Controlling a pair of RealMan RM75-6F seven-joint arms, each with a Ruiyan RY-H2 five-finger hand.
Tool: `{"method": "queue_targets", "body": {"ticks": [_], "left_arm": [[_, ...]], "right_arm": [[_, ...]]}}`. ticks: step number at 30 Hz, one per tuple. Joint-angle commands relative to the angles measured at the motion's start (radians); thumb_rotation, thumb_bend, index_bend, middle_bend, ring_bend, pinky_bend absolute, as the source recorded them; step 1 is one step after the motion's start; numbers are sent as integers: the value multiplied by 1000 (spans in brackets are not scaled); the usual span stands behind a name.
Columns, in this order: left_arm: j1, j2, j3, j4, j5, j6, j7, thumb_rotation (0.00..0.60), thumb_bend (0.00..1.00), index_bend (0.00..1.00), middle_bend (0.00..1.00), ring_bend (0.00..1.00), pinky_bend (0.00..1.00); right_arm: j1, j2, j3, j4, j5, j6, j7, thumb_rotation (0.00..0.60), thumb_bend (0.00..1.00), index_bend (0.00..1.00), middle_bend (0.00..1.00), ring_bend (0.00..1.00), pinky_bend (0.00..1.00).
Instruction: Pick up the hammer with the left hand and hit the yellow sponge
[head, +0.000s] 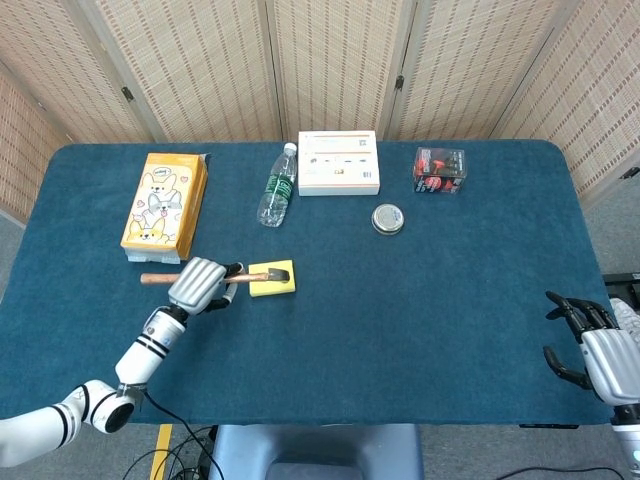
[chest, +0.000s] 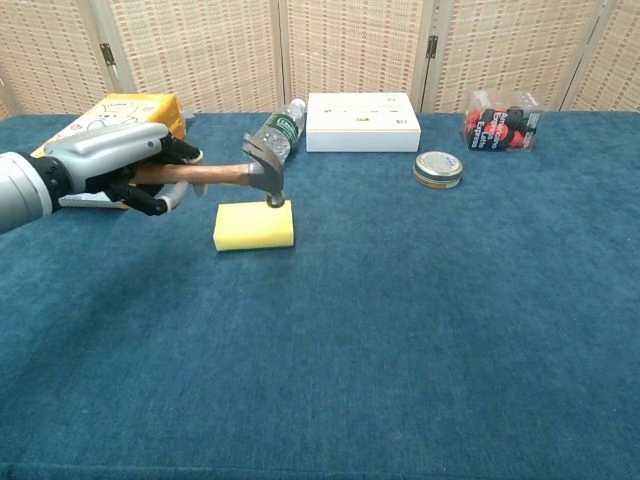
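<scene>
My left hand grips the wooden handle of the hammer. The hammer lies level, and its metal head hangs over the far right part of the yellow sponge. Whether the head touches the sponge I cannot tell. The sponge lies flat on the blue table. My right hand shows only in the head view, near the table's front right corner, with its fingers apart and nothing in it.
Along the back stand a yellow tissue box, a lying water bottle, a white box, a round tin and a clear box of red items.
</scene>
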Motion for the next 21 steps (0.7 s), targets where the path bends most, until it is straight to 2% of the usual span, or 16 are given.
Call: {"method": "queue_targets", "body": {"ticks": [1,11,21], "left_arm": [[-28,-18,-8,35,-39,-57,-5,569,699,730,880,732,671],[-61,-6,-14,43,-124,-168,-2,571,700,729,879,732,671],[-37,71,-18,-26,-131,-135,-21,575,703,730,880,734,671]], "right_arm": [[0,1,1,-1,2,-1,-1,600,304,133,345,183,185],[4,-4,3,-2,6,-14,-6,600,304,133,345,183,185],[5,-5,4,2,-3,-9,0,600,304,133,345,183,185]]}}
